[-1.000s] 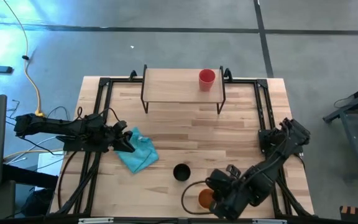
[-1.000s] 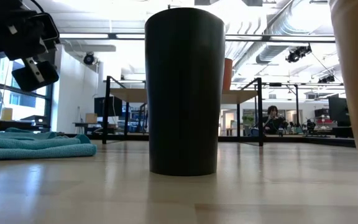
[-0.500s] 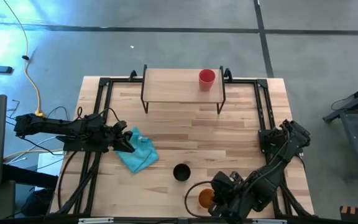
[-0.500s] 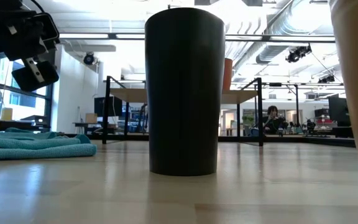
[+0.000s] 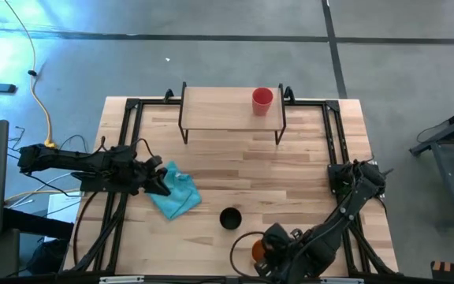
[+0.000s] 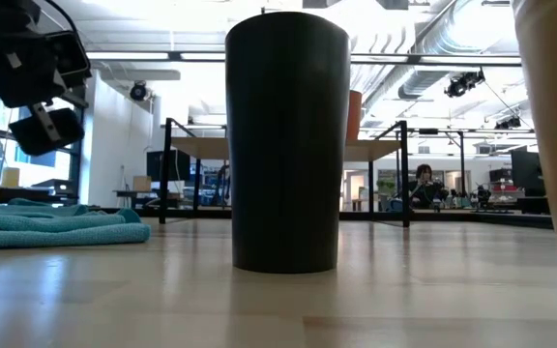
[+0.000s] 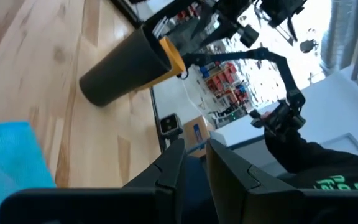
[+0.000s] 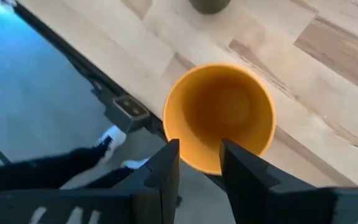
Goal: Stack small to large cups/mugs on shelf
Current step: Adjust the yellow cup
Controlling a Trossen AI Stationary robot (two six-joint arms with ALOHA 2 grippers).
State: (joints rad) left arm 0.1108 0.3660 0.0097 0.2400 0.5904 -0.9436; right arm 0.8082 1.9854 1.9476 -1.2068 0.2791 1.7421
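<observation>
The yellow-orange cup (image 5: 258, 251) stands upright on its base at the table's near edge, its mouth open in the right wrist view (image 8: 219, 112). My right gripper (image 8: 199, 146) is over the cup's near rim, open by a narrow gap. The black cup (image 5: 229, 218) stands upright on the table just beyond it. On the shelf (image 5: 219, 110), the red cup (image 5: 262, 100) stands near the right end. My left gripper (image 5: 166, 183) hovers slightly open above the blue cloth (image 5: 176, 197), touching nothing. My right gripper comes at the yellow-orange cup from above, pointing down, with its fingertips (image 8: 171, 148) over the near part of the rim (image 8: 194, 169). Whether the fingers touch the rim I cannot tell. The cup stands upright on the table.
The blue cloth (image 6: 56, 224) lies crumpled on the table's left part. Black frame rails (image 5: 128, 134) run along both sides of the table. A black cable (image 5: 239, 241) loops around the yellow-orange cup. Bare wood lies between the cups and the shelf.
My right gripper has moved toward the table's near edge, ending over the yellow-orange cup. My left gripper has sunk a little above the cloth. The cups have not moved.
</observation>
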